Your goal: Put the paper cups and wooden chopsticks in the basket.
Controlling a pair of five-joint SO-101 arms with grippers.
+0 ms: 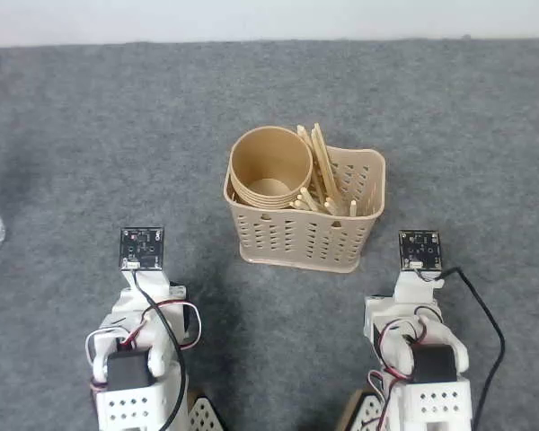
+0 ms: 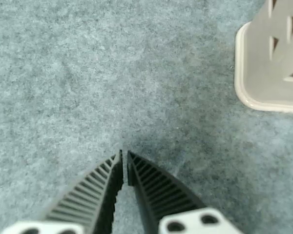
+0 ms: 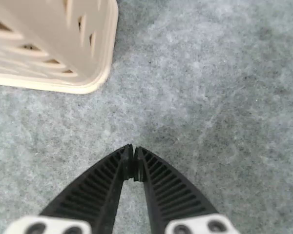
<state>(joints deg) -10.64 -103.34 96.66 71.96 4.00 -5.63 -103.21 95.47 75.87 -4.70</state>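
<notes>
The left gripper [image 2: 124,155] is hanging clenched over the grey, felt-covered table [image 2: 88,73], grasping nothing. The right gripper [image 3: 133,148] is hanging the same way (tips pressed together, nothing between them). The basket [image 1: 305,235] is sitting ahead of both, to the right of the left gripper and to the left of the right one, apart from each. The paper cups [image 1: 269,166] are standing nested inside it, nearer the left gripper. The wooden chopsticks [image 1: 323,171] are leaning beside them, on the right gripper's side.
</notes>
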